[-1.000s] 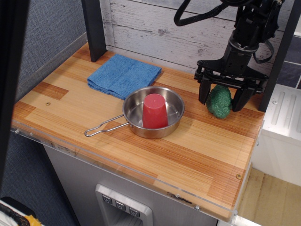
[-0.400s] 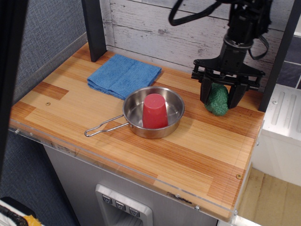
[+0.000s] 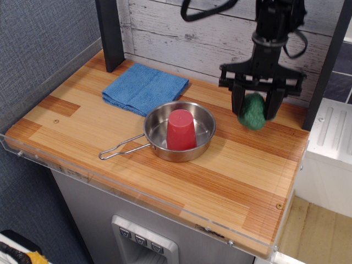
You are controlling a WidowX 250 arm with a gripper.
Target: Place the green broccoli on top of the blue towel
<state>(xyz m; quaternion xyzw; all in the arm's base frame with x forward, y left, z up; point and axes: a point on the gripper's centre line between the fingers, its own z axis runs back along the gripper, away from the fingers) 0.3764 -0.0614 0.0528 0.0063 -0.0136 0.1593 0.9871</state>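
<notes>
Green broccoli hung pinched between the gripper fingers, clear of the wooden counter at the right; the grasp was done, while the blue towel, well apart beyond 1 steel pan, lay bare.

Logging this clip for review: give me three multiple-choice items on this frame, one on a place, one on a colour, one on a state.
1. Where is the red cup?
A. On the towel
B. Inside the steel pan
C. On the bare tabletop

2. What colour is the towel?
A. Blue
B. Yellow
C. White

3. What is the state of the green broccoli?
A. Lying on the towel
B. Sitting in the pan
C. Held between the fingers of the gripper

Key: 1 B, the cup stands upside down within the pan's rim. 2 A, the cloth is bright blue. 3 C, the fingers flank the broccoli right of the pan.
</notes>
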